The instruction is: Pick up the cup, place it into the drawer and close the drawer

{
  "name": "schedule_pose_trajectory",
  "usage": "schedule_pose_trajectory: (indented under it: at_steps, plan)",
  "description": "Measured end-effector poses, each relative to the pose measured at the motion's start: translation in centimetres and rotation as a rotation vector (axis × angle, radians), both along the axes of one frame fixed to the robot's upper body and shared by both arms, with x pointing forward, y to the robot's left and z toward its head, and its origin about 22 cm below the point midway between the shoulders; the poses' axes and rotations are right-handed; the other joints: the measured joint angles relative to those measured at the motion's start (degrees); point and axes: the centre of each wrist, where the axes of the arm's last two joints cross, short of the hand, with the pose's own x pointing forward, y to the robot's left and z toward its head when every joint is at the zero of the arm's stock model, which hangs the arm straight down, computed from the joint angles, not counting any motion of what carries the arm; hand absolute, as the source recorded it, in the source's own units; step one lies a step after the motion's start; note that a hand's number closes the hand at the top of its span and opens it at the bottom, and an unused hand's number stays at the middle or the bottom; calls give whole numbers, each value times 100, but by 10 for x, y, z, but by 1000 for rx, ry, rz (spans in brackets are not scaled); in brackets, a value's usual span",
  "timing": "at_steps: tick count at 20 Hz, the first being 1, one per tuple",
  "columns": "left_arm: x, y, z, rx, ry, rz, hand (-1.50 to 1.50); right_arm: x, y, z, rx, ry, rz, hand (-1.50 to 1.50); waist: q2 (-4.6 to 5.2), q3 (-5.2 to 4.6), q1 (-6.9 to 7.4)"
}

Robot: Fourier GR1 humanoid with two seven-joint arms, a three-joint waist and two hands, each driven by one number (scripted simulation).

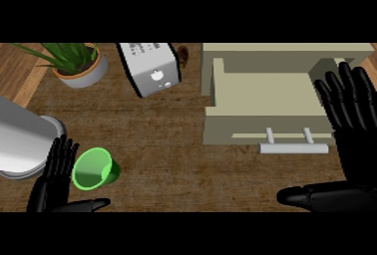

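A green cup (95, 168) stands upright on the wooden counter at the lower left, its mouth facing up. My left hand (55, 182) stands just left of it, fingers straight and up, thumb stretched out below the cup; whether it touches the cup I cannot tell. The beige drawer (221, 97) is pulled out at the upper right, its inside bare, with a white handle (293, 147) on its front. My right hand (353, 124) is open at the right edge, fingers up beside the drawer's right wall, thumb low.
A silver toaster (151, 67) stands at the top middle. A potted plant (77, 62) sits at the top left. A large grey metal pot (22, 139) fills the left edge, close behind my left hand.
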Motion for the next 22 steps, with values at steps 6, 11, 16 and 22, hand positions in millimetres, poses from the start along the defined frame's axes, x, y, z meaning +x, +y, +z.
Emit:
schedule_pose_trajectory:
  at_steps: [6,11,16,22]
  plan:
    - [11,12,-17,-2,-15,27,-150,-5,-2,-6,1,6,7,-150,-11,22,-2]
    - [11,18,-35,-11,-3,47,-150,-9,0,-4,-1,12,10,-150,-5,10,-7]
    - [10,21,-51,-12,19,46,-150,-2,1,-1,-2,15,16,-150,1,2,-4]
    - [9,26,-69,-17,29,33,-150,-3,3,-3,1,14,13,-150,2,-2,-10]
